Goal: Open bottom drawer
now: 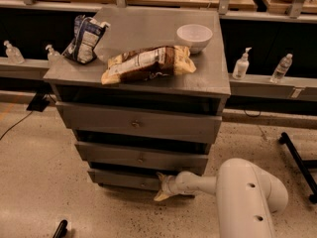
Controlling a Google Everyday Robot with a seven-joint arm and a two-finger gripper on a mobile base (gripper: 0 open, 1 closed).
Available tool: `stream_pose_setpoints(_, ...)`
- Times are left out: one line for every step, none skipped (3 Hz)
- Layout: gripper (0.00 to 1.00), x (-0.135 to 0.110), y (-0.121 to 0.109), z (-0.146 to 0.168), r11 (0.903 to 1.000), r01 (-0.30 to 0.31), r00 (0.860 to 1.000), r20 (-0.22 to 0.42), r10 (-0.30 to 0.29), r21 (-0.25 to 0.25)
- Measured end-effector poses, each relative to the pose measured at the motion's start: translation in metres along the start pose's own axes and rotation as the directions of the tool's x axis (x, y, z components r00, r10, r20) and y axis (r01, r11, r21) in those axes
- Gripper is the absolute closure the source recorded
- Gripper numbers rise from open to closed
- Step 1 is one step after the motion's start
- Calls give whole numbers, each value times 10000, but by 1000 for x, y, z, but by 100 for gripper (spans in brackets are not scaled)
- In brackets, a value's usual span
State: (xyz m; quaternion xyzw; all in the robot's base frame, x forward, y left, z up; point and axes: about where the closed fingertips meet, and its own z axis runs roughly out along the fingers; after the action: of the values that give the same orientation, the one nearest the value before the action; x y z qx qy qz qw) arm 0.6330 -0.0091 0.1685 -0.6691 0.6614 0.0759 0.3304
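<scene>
The gripper (162, 187) is sitting low at the front of the bottom drawer (119, 178), the lowest of 3 grey drawers in the chest (218, 86), just right of its small round knob (143, 184). It is partly open, but I cannot tell whether it is closed on anything. The drawer is looking shut or nearly so.

To do this step well, the hold should be sitting squarely on the knob, and the pull should be going straight out and level, since an off-centre tug is likely to be skewing a low, wide front.

On top, a long snack bag (148, 63) is lying near the front edge, with a white bowl (194, 36) and a blue-and-white bag (85, 38) behind; a jerk could be shaking them. A black stand leg (297, 157) is lying well apart to the right, and nothing is blocking the floor in front.
</scene>
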Motion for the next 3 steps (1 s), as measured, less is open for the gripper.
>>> stream_pose_setpoints(32,1,26,-4,9964,-291,9994,176,306,-797)
stream_pose_setpoints(33,1,28,-4,9961,-306,9993,180,322,-833)
stream_pose_setpoints(35,0,27,-7,9961,-306,9993,180,322,-833)
